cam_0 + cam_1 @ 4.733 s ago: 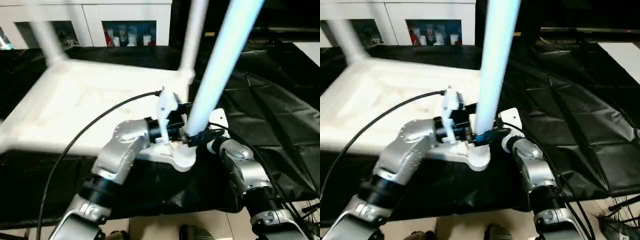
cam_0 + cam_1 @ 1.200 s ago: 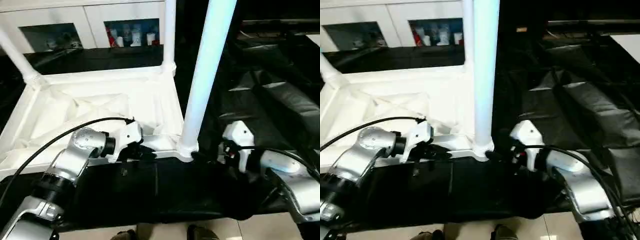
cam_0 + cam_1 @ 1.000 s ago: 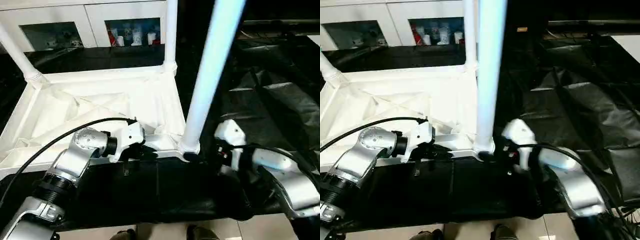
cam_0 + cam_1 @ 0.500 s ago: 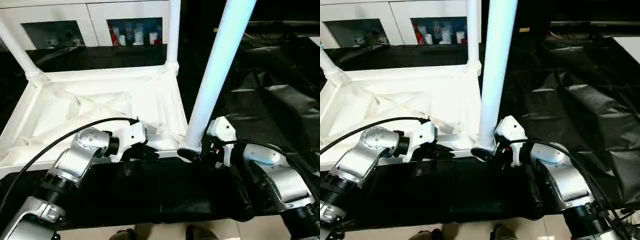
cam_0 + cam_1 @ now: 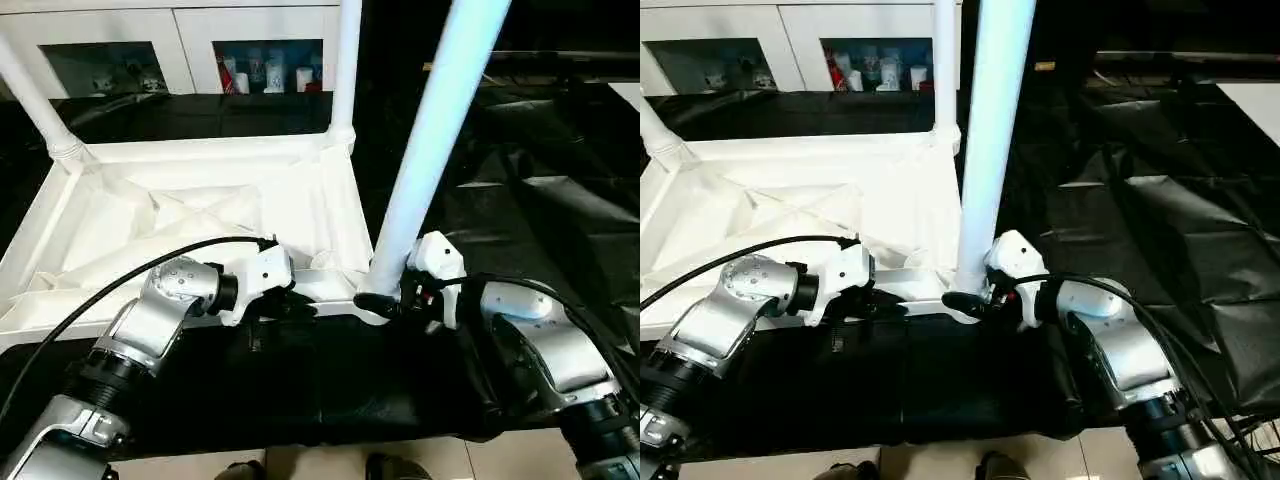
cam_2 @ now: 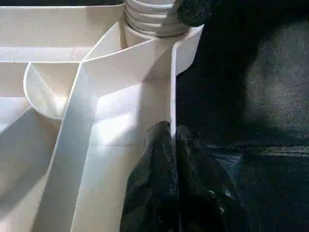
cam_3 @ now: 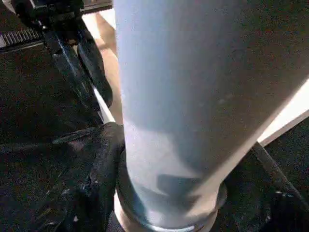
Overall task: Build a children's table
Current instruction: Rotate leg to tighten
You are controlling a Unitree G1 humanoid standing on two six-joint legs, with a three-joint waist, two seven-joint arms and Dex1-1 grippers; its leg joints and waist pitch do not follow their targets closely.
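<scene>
surface: black crinkled sheeting (image 5: 560, 200) | rear: white cabinet (image 5: 190, 40), glass-front shelves | floor: beige (image 5: 930, 462)

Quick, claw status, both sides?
Left claw: shut on the tabletop's rim.
Right claw: around the near leg's base; grip cannot be told.

Both silver forearms (image 5: 150, 320) end in white wrist housings (image 5: 262, 277) with black fingers (image 6: 159, 159), a black cable (image 5: 120, 272) looping over the left arm.
</scene>
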